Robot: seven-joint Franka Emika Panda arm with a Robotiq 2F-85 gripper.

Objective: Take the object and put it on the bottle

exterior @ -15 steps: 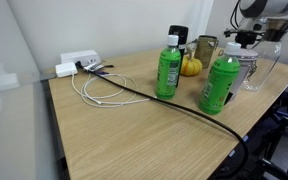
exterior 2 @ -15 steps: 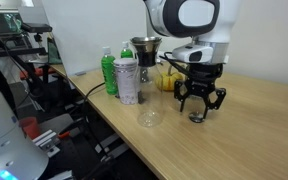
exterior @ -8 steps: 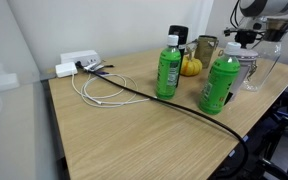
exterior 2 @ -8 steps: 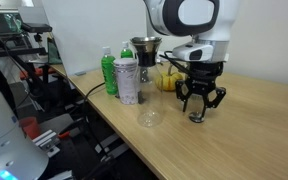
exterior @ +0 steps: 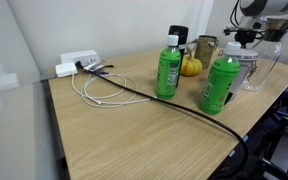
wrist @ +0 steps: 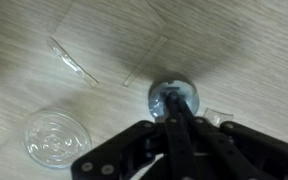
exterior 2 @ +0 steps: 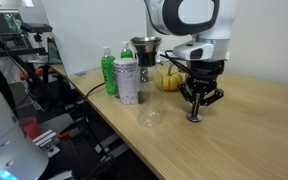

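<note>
The object (wrist: 158,96) is a small round, shiny cap-like piece lying on the wooden table (wrist: 244,50). In the wrist view my gripper (wrist: 175,102) has its fingers pressed together across the middle of it. In an exterior view the gripper (exterior 2: 194,113) points straight down with its tips at the object (exterior 2: 195,118) on the tabletop. Two green bottles (exterior: 167,68) (exterior: 222,83) stand upright in an exterior view. They also appear in the other exterior view, well away from the gripper.
A clear glass (exterior 2: 150,110) (wrist: 54,137) stands close beside the gripper. A small pumpkin (exterior: 190,67) and a metal cup (exterior: 206,47) sit behind the bottles, with a clear pitcher (exterior: 264,62) at the table's end. Cables (exterior: 104,90) and a white power strip (exterior: 79,62) lie at the other end.
The gripper's fingers were spread wide around the object a second ago; they have now closed together on it. The arm has stayed in place.
</note>
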